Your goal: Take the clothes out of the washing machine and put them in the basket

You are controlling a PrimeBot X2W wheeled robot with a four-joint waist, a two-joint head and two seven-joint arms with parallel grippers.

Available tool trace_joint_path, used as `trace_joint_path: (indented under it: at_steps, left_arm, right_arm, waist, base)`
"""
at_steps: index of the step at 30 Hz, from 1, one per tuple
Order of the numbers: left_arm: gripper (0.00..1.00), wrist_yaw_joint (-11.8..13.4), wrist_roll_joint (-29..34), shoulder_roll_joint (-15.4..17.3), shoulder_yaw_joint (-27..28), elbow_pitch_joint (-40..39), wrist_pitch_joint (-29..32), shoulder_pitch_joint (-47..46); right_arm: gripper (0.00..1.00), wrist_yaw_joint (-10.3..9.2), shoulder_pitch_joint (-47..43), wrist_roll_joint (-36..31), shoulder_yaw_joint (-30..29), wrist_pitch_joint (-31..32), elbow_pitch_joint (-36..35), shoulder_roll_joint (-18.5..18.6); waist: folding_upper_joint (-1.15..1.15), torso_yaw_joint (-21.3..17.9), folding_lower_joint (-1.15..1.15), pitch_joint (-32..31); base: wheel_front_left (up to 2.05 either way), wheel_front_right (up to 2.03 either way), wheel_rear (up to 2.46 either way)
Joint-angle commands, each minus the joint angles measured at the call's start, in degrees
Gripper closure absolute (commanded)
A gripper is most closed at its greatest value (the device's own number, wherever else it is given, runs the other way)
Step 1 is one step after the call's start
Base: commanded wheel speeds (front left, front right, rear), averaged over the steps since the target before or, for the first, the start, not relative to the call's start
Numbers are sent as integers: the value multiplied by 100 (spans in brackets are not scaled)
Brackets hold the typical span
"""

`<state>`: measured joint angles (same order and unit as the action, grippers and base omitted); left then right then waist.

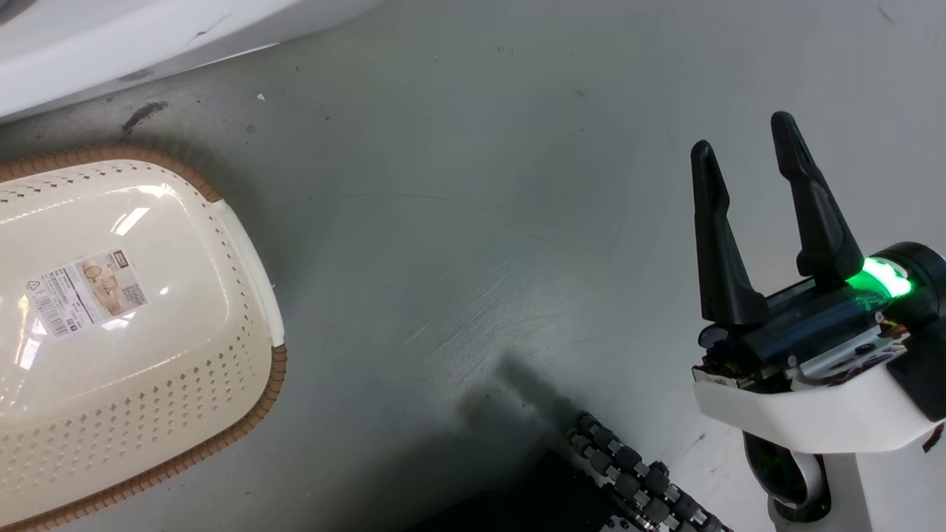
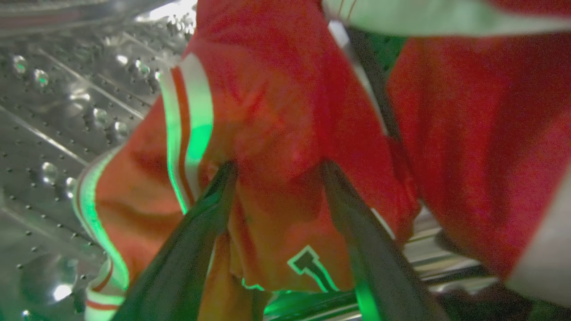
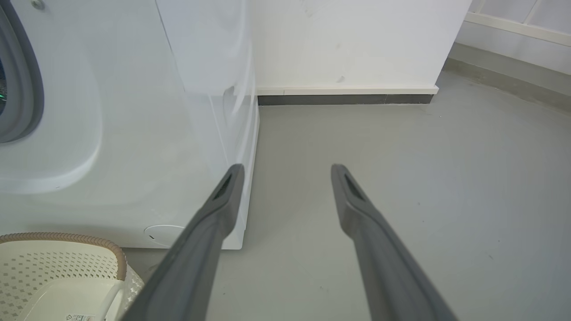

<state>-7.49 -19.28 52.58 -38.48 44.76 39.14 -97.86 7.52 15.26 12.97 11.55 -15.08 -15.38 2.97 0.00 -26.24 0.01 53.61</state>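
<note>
None of the clothes (image 2: 267,111) are in the basket (image 1: 278,369) yet. The left gripper (image 2: 279,166) straddles them inside the washing machine (image 2: 67,133), fingers spread and not yet closed, while the right gripper (image 1: 743,137) waits, also spread, holding nothing.

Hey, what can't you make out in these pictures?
- Left wrist view: how many clothes; folds overlap, edges cut them.
- Same view: white lettering, folds hide most.
- Head view: basket label, too small to read.
- Right wrist view: washing machine porthole, cut off by left edge.

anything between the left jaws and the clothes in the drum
Nothing visible. The left gripper is open inside the washing machine, its jaws on either side of a fold of the red clothes.
</note>
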Motion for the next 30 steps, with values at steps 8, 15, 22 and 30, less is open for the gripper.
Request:
trace_joint_path:
  at_steps: [8, 15, 22, 30]
  left_arm:
    - [19, 6, -273, 25, -245, 483, 36, -15]
    - [100, 6, -429, -10, -370, 711, -160, -128]
    - [100, 19, -387, 12, -381, 887, -759, -363]
    - [100, 86, -424, -140, -305, 1043, -1731, -435]
  right_arm:
    - [0, -6, -144, -61, -77, -14, -183, -17]
    - [0, -6, -223, -140, -98, -14, -278, -17]
    - [0, -6, -65, -182, -46, -14, -237, -17]
    - [0, -6, 184, -142, -29, -14, -129, -16]
  waist:
    - [0, 17, -1, 43]
    - [0, 70, -1, 99]
    - [0, 84, -1, 93]
    - [0, 26, -1, -146]
  base:
    - [0, 0, 0]
    - [0, 0, 0]
    - [0, 0, 0]
    - [0, 0, 0]
